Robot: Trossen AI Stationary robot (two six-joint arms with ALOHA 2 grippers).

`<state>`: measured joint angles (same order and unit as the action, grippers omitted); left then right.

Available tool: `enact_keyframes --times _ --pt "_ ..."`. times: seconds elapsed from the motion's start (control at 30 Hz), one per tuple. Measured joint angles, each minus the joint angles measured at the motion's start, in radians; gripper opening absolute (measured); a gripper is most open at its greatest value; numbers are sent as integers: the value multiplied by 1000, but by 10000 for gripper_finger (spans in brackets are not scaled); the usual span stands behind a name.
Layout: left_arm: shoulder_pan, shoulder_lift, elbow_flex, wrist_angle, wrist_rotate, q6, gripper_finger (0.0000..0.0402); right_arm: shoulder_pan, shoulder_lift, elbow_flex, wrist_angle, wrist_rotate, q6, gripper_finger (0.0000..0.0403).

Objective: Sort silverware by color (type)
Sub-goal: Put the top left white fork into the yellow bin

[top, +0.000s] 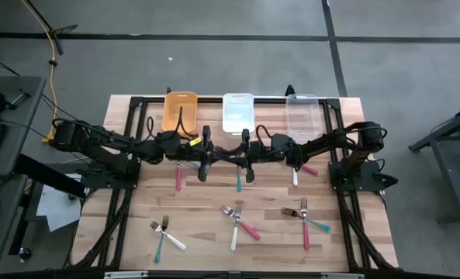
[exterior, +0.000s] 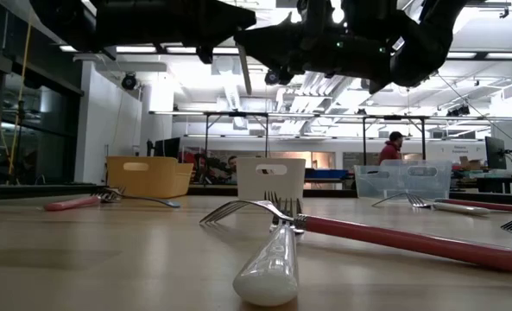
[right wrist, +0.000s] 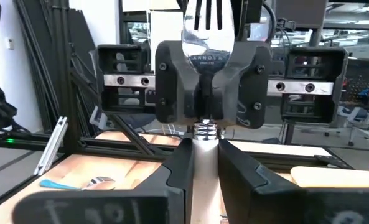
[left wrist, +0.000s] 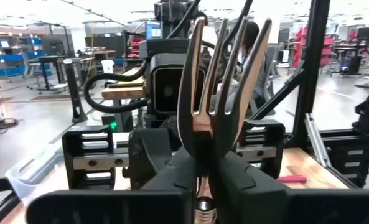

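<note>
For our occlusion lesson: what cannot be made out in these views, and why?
High view: the held fork is hidden under the meeting arms.
Left wrist view: its handle is covered by the left end effector.
Low view: the white bin hides its inside behind its wall; the top edge crops the arms.

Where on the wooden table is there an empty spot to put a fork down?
Bare wood lies between the teal-and-white fork pair and the middle pile of forks, and along the near edge. It is crowded near the three bins, orange, white and clear, where both arms hang.
</note>
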<state>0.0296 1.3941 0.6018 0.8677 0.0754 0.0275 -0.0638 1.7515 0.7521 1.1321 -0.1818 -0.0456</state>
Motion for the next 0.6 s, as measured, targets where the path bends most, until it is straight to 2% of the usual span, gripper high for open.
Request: enact_keyframes --times 0.1,0.23,0.37,0.5,0.6 --pt "11 0 0 1 1 -15 17 0 0 0 -2 20 -3 70" --pt "21 -29 0 -11 -7 -16 14 1 -1 0 -13 100 16 108" --pt "55 -113 0 -111 -9 -22 14 -5 -1 0 -94 124 19 140" --pt "140 -236 9 -363 -64 -52 14 -12 0 -1 -183 134 11 147" --pt "246 -314 94 -706 -95 -116 14 -15 1 -2 -237 144 12 132"
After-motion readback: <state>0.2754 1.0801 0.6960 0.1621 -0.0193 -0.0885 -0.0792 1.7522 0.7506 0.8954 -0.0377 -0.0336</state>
